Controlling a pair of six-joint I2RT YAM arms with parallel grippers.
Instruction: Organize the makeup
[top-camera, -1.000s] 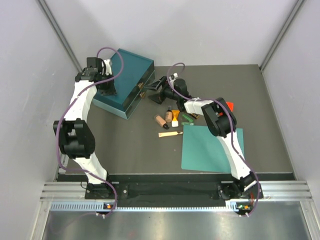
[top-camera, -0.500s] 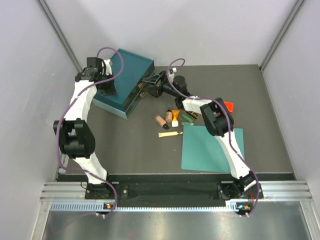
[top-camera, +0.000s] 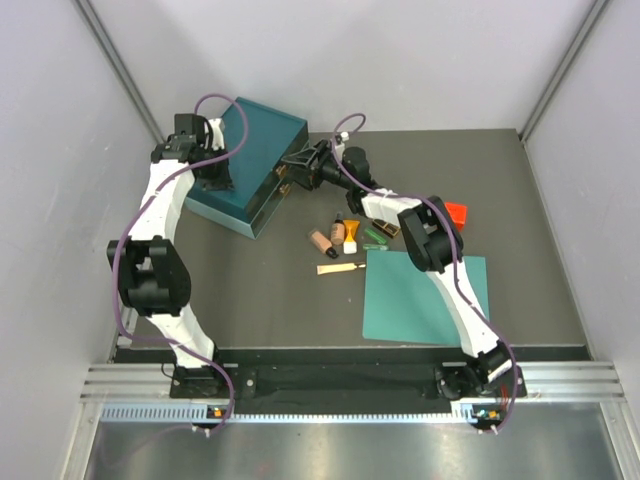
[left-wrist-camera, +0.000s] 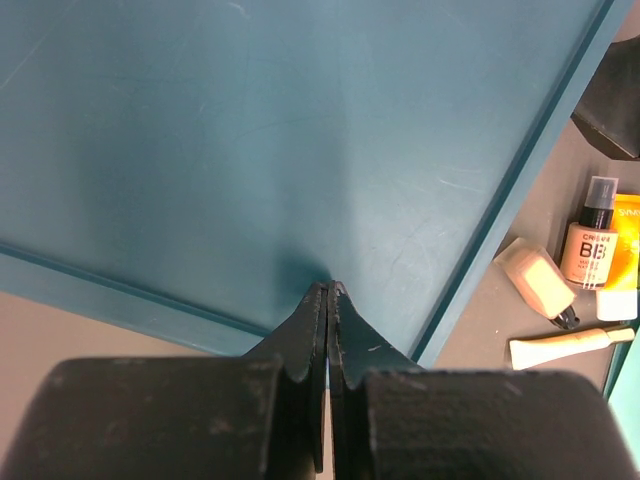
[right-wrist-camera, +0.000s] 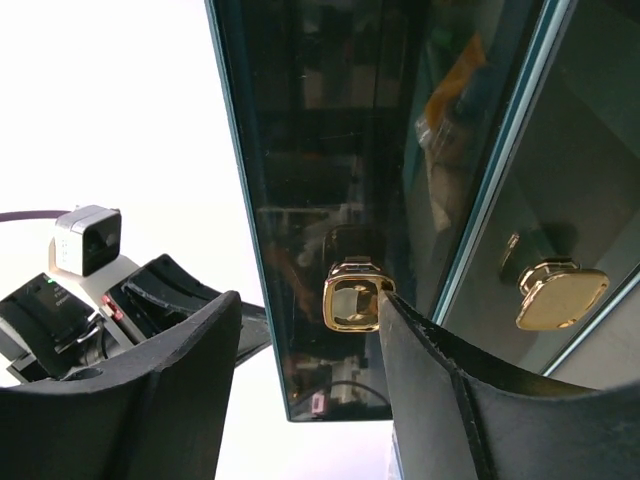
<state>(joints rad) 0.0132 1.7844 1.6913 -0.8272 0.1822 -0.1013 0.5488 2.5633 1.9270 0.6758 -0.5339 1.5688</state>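
The makeup lies loose mid-table: two tan bottles (top-camera: 322, 241) (top-camera: 338, 232), an orange tube (top-camera: 351, 243), a beige stick (top-camera: 338, 267), a green tube (top-camera: 375, 236) and a dark palette (top-camera: 388, 231). The left wrist view shows a tan bottle (left-wrist-camera: 590, 245) and the beige stick (left-wrist-camera: 570, 345) at its right edge. My left gripper (left-wrist-camera: 328, 288) (top-camera: 218, 180) is shut, its tips pressed on the lid of the teal drawer box (top-camera: 250, 160). My right gripper (right-wrist-camera: 310, 300) (top-camera: 293, 172) is open at the box's drawer front. A gold knob (right-wrist-camera: 352, 294) sits between its fingers, touching the right finger (right-wrist-camera: 420, 340).
A second gold knob (right-wrist-camera: 560, 295) sits on the neighbouring drawer front. A flat teal mat (top-camera: 425, 297) lies right of the makeup, with a red cube (top-camera: 457, 212) behind it. Grey walls enclose the table on three sides.
My right gripper has moved left to the drawer front, and its jaws have narrowed around the gold knob. The left arm has not moved.
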